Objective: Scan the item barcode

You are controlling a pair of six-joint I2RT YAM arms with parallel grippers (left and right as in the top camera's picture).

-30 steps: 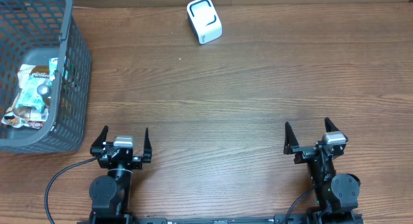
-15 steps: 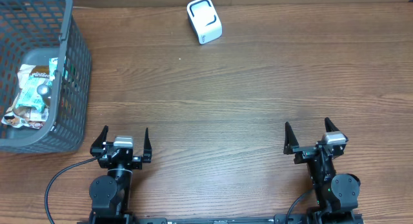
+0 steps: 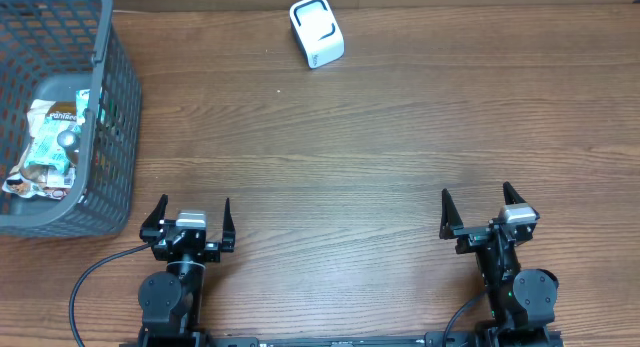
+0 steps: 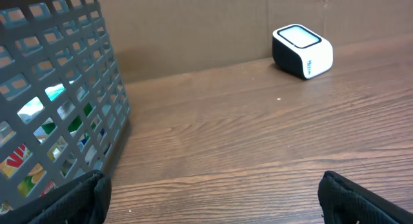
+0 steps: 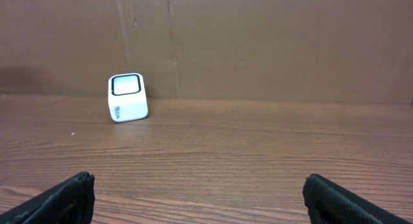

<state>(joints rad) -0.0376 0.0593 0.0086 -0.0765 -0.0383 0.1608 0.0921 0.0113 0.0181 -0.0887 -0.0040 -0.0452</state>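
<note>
The wooden table (image 3: 380, 137) filled nearly the whole overhead view. A brown cardboard wall (image 5: 258, 43) stood along its far edge, across the upper half of the right wrist view.

A grey mesh basket (image 3: 120, 117) occupied the upper left of the overhead frame and ran off its left and top edges. In the left wrist view its lattice side took up the left third of the picture.

The left gripper (image 3: 194, 203) sat at lower left of the overhead frame and the right gripper (image 3: 477, 194) at lower right, well apart. Both had their jaws spread wide and held nothing. Each pointed toward the top of the frame, and neither touched any object.

The snack packets (image 3: 50, 147), the task's items, lay inside the basket at the left edge of the overhead frame. They were crumpled, in white and green; no barcode could be made out on them.

The white barcode scanner (image 3: 316, 31) stood alone on the table at top centre, with its dark-rimmed window uppermost, well apart from basket and grippers.
</note>
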